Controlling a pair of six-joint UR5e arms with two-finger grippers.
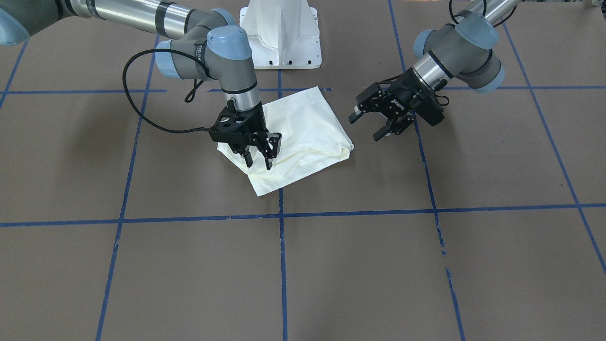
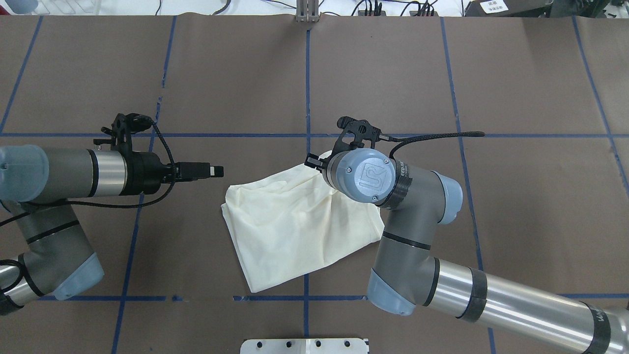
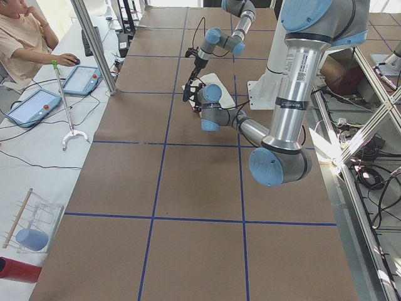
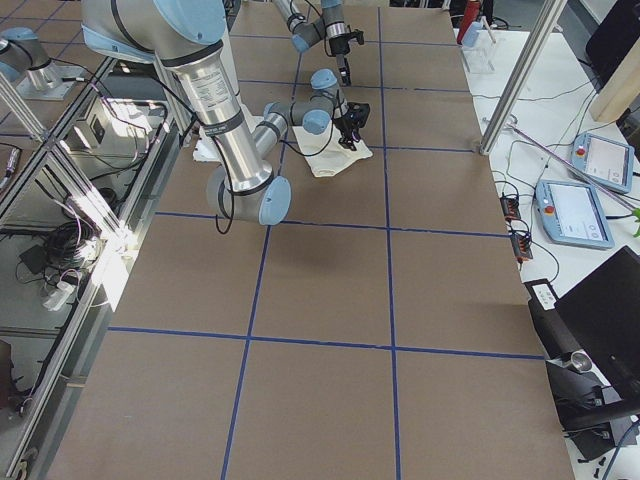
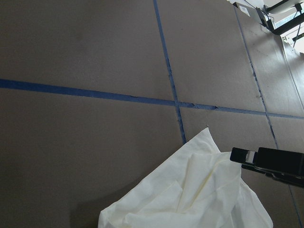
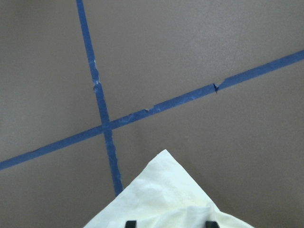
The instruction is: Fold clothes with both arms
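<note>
At the left of the overhead view, reaching in level above the brown desk (image 2: 516,73): the left arm (image 2: 73,174). At its end, the left gripper (image 1: 368,126), spread wide with nothing in between. Hangs clear of the desk, just beside the shirt and not touching it. From the left wrist camera, only one black finger (image 5: 268,162) in sight, over the cloth's edge.

In the middle, flat on the desk: the cream long-sleeve T-shirt (image 2: 295,231), folded into a rough, tilted square with only plain cream showing. Wrinkled along the side nearer the left gripper. Covers a stretch of one of the blue tape lines (image 2: 307,88), with its far corner just short of a crossing of two.

At the right, coming in from the lower right corner and bending over the shirt: the right arm (image 2: 422,236). Pointed straight down from its wrist, the right gripper (image 1: 258,161), parted a little, tips just above the cloth near the corner farthest from the robot's base. In the right wrist view, two black fingertips (image 6: 130,223) at the bottom edge, apart, with cream cloth showing between them
</note>
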